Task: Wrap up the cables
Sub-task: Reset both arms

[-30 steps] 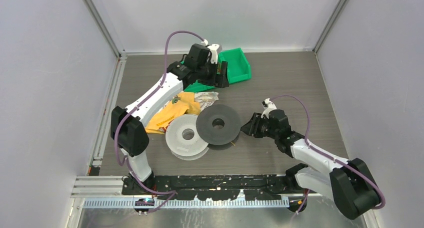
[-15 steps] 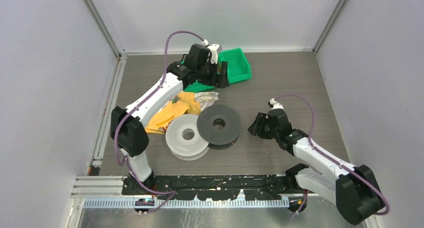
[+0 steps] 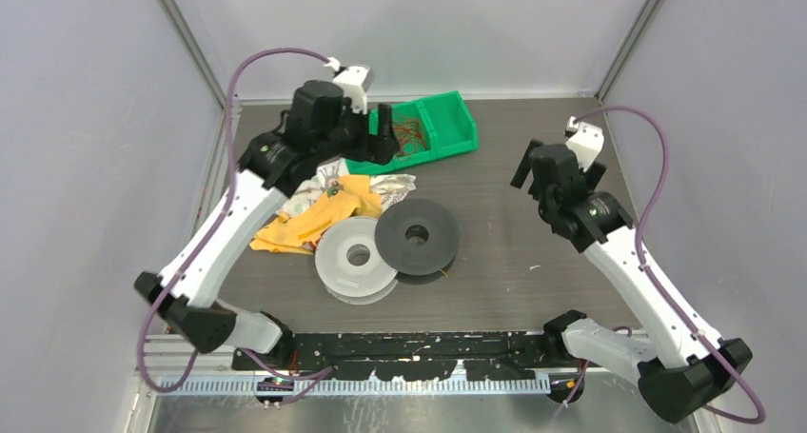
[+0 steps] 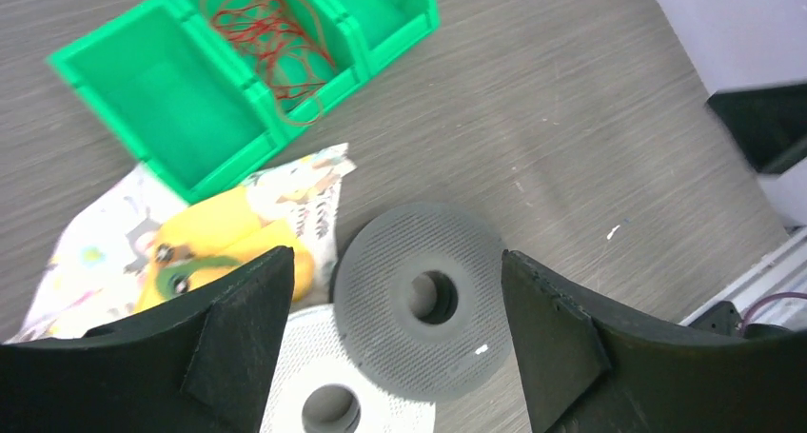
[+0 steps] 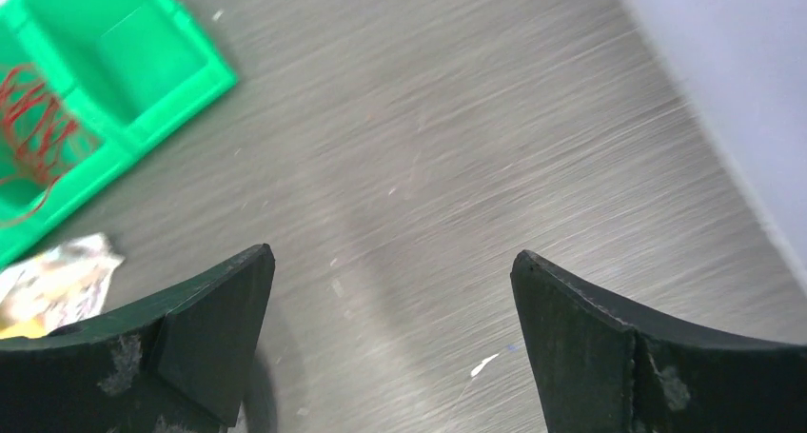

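1. Both arms are up and away since half a second ago. The left gripper (image 4: pixel 392 266) has pulled back from the green bin (image 3: pixel 455 121). The right gripper (image 5: pixel 390 262) has swung off from beside the dark grey spool (image 3: pixel 416 235) toward the far right of the table (image 3: pixel 504 281).
2. The left fingers stand wide apart and hold nothing, high above the dark grey spool.
3. The right fingers are spread wide too, and they are empty over bare table.
4. The cables (image 4: pixel 276 38) are a reddish-brown tangle in the bin's middle compartment. One loop drapes over the wall on the spool side.
5. The dark grey spool lies flat, overlapping the pale spool (image 3: pixel 357 257).
6. A yellow cloth (image 3: pixel 324 214) sits just left of the spools. A patterned packet (image 3: pixel 392 184) lies between the cloth and the bin.
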Robot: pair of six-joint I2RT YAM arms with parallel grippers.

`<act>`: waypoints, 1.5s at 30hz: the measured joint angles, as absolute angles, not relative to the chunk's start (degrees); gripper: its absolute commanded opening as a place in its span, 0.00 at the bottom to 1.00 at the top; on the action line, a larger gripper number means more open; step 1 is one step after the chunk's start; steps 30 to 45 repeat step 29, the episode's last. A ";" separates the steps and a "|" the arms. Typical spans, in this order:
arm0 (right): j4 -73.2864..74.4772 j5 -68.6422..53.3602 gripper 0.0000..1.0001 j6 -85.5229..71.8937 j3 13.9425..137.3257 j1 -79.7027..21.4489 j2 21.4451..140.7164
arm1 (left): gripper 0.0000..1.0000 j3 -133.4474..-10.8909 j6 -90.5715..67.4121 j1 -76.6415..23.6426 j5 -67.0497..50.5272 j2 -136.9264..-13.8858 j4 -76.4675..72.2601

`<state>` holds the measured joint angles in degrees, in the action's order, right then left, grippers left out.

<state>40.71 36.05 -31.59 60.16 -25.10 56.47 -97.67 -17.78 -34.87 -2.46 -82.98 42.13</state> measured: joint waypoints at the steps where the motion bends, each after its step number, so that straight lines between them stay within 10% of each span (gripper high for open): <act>1: 42.00 38.44 1.00 -31.29 62.48 -25.10 57.89 | 0.83 -96.60 -17.67 -34.87 -0.93 -80.60 42.65; 15: 51.33 54.33 1.00 -31.77 65.87 -25.10 65.63 | 0.90 -67.79 -21.37 -34.85 18.28 -54.52 45.19; 45: 51.88 53.87 1.00 -34.24 64.25 -25.10 64.75 | 0.90 -67.35 -22.35 -34.85 21.78 -54.04 44.58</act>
